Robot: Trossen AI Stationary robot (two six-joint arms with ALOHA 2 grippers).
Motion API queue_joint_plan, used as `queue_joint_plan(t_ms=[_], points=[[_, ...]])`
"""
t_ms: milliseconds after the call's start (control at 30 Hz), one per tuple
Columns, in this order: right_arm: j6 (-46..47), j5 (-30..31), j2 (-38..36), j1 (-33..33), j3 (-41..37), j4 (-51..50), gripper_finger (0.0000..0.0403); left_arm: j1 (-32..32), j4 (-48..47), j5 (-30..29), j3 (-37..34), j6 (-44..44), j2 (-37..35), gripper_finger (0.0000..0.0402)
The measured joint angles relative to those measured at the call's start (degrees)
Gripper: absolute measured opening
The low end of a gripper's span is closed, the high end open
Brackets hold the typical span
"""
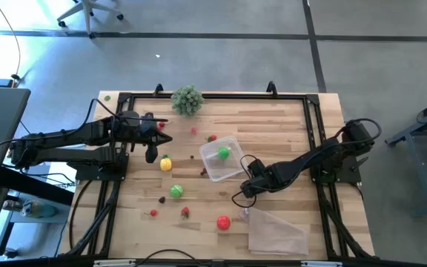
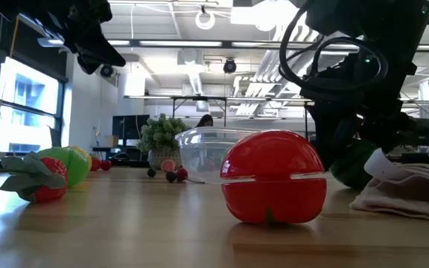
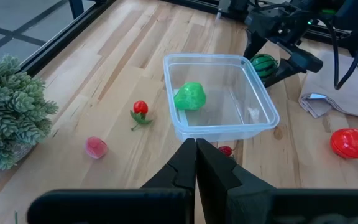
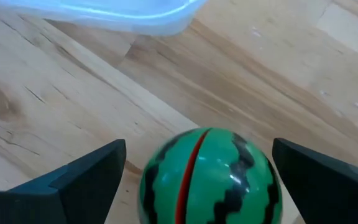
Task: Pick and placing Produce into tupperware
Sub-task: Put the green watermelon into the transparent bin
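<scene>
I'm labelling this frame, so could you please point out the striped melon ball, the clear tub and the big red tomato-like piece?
striped melon ball [image 4: 211,177], right wrist view, on its green front.
clear tub [image 3: 263,102], left wrist view, on its rim.
big red piece [image 2: 274,179], low view, on its front.

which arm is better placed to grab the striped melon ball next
The right. Its open gripper sits with a finger on each side of the melon ball, just beside the clear tub. The left gripper is shut, across the tub from it.
</scene>
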Motion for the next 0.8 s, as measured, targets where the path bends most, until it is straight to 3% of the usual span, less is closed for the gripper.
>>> queue_joint_plan(t_ms=[800], points=[[3.6, -5.5, 0.1, 0.2, 0.0, -2.3, 0.0394, 0.0, 0.0, 0.0, 0.0, 0.0, 0.0, 0.0001]])
